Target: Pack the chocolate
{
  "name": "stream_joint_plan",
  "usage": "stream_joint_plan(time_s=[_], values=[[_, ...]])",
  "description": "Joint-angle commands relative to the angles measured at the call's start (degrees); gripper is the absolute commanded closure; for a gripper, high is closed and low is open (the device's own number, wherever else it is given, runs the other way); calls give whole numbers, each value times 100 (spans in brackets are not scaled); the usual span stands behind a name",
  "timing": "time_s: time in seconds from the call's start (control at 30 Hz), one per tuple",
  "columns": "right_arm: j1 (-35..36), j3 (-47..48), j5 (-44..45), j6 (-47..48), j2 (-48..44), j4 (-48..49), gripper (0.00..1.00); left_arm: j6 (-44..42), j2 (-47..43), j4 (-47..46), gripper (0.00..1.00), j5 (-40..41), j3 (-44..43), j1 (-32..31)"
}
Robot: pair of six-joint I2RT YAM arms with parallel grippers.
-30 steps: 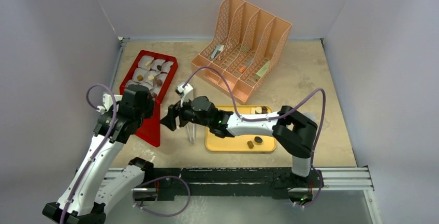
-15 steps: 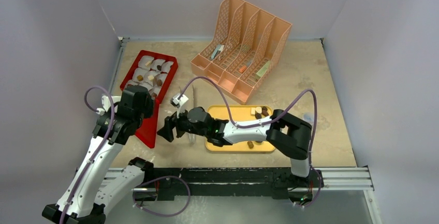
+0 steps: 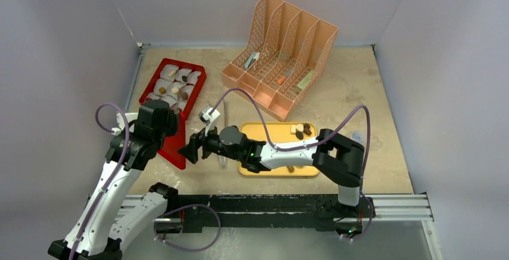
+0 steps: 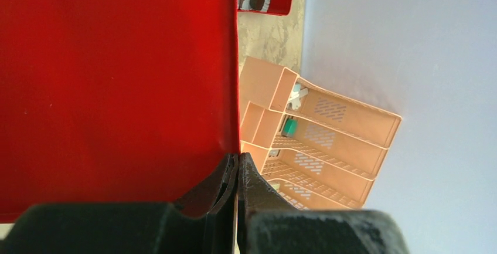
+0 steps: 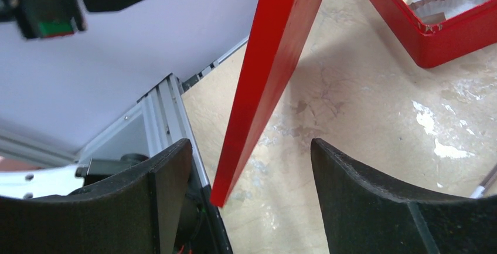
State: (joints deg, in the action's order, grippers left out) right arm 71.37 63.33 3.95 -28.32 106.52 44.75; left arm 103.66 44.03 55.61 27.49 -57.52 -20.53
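- Left end effector: jaws pinched tight on the edge of a red lid, which is held up at a steep tilt.
- Right end effector: fingers spread wide, gripping nothing. The lid's lower corner sits in the gap between them; contact with either finger cannot be told.
- Chocolate, first lot: lies in white cup liners inside the open red box, on the far side of the left end effector. One dark piece in a liner shows in the left wrist view.
- Chocolate, second lot: a small cluster at the far right corner of the yellow tray, plus a piece at the near edge. All lie behind the right end effector, along its forearm and well apart from the fingers.
- Worktop: beige, mottled, with pale scuffs.
- Peach file rack: stands at the back with small items in its slots.
- Plain pale walls on three sides; a metal rail along the near edge.
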Motion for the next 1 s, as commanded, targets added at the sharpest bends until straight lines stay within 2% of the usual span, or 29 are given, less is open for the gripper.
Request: stream_joint_plan(time_s=[0.0, 0.2, 0.37, 0.57, 0.77, 0.87, 0.9, 0.97], values=[[106, 732, 324, -35, 235, -212, 25, 203, -125, -323, 100, 115, -232, 23], [270, 1218, 292, 84, 604, -659, 33, 208, -96, -311, 100, 119, -294, 23], [275, 1005, 585, 117, 473, -662, 44, 208, -169, -167, 100, 290, -418, 23], [272, 995, 465, 22, 527, -829, 53, 187, -173, -170, 100, 309, -528, 23], [272, 849, 1019, 699, 164, -903, 82, 98, -213, -102, 100, 234, -634, 23], [271, 562, 1531, 1591, -324, -722, 100, 15, -290, 31, 100, 200, -859, 23], [272, 470, 1674, 1858, -516, -630, 100, -66, -307, 29, 96, 163, -962, 23], [272, 262, 1803, 2543, -874, -397, 100, -356, -332, -1, 82, 63, -1212, 23]])
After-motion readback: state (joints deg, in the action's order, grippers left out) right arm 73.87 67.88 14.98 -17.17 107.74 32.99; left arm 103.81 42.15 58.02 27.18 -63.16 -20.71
